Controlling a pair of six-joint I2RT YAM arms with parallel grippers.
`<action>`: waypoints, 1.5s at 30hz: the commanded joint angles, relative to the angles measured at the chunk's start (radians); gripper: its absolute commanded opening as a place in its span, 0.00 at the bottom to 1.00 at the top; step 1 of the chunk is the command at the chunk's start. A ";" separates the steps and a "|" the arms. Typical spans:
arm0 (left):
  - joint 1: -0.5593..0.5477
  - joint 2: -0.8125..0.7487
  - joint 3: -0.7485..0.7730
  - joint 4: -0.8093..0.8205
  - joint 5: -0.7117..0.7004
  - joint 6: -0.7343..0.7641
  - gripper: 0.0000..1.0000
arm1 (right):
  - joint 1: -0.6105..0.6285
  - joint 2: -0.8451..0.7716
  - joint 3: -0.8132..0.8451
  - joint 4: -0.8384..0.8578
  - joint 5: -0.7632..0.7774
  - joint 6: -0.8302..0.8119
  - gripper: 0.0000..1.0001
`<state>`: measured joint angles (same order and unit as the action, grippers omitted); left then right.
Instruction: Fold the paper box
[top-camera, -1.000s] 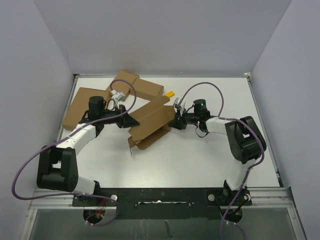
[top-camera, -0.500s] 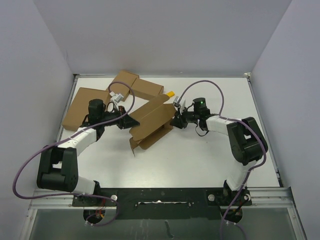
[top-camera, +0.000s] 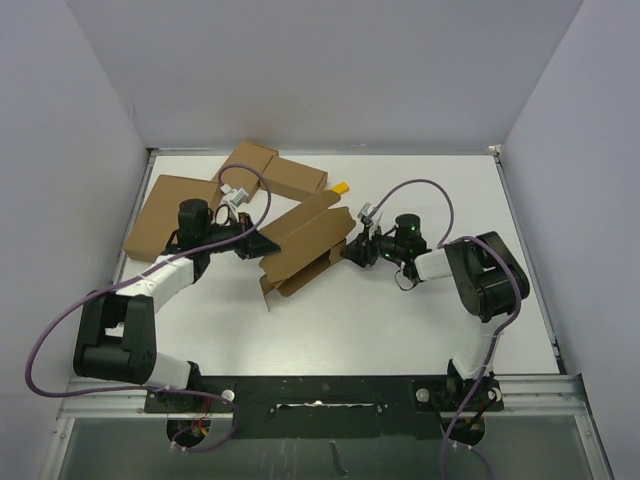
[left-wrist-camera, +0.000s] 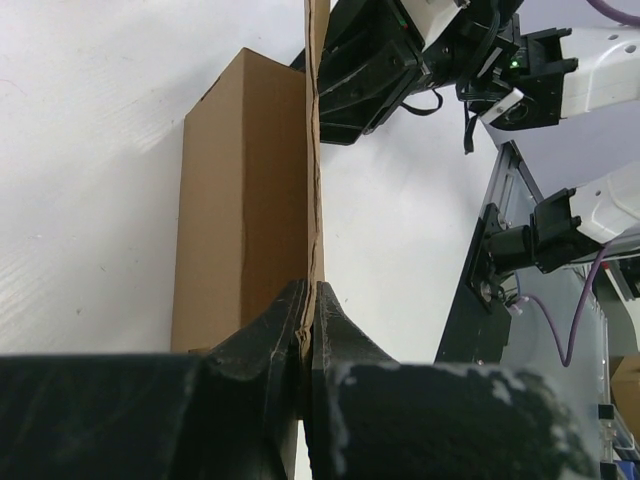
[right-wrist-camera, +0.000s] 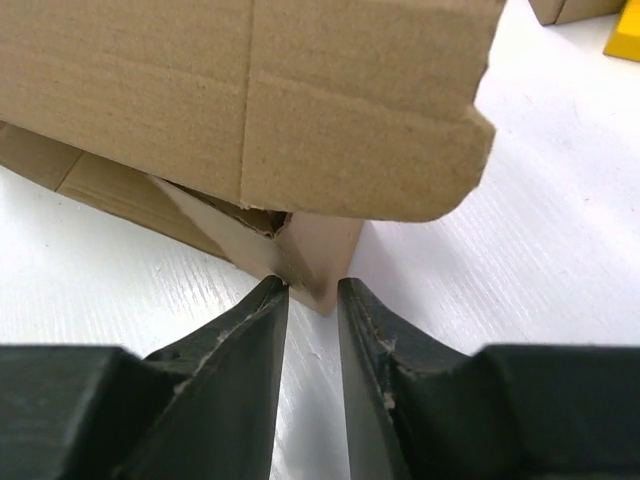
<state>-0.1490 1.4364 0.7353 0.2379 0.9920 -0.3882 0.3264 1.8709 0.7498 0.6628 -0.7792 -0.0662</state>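
Two claws met the paper box (top-camera: 305, 240) from opposite sides in the top view. It lay on the table (top-camera: 400, 320) left of the middle, its long axis running from near left to far right. The left gripper (top-camera: 258, 243) was at its left side and the right gripper (top-camera: 349, 252) at its right end. So the box lay right of the one claw and left of the other, and neither claw stood off from the cardboard.

From the left wrist, we saw the left claw clenched on the edge of an upright panel, which rose as a thin line from between the tips. The box's body stood just beside that panel, and the right arm's black claw showed beyond its far end.

From the right wrist, the jaws were parted by a narrow gap and gripped nothing. A lower flap's corner sat right at the mouth of that gap, under a wider overhanging flap. We could not tell whether the tips touched it. We judged that the next move turned on this corner lying straight ahead of the released claw.
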 joint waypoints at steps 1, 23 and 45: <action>-0.005 -0.029 0.011 0.057 0.017 0.011 0.00 | -0.004 0.015 -0.006 0.243 -0.044 0.059 0.30; -0.014 -0.017 0.003 0.117 0.048 -0.033 0.00 | 0.025 0.059 0.019 0.317 0.019 0.056 0.31; 0.017 -0.166 -0.087 0.265 -0.171 -0.127 0.00 | 0.037 -0.117 0.495 -0.993 0.120 -0.284 0.00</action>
<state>-0.1413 1.2938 0.6487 0.4568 0.8837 -0.5018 0.3618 1.8095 1.1637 0.0368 -0.6933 -0.2527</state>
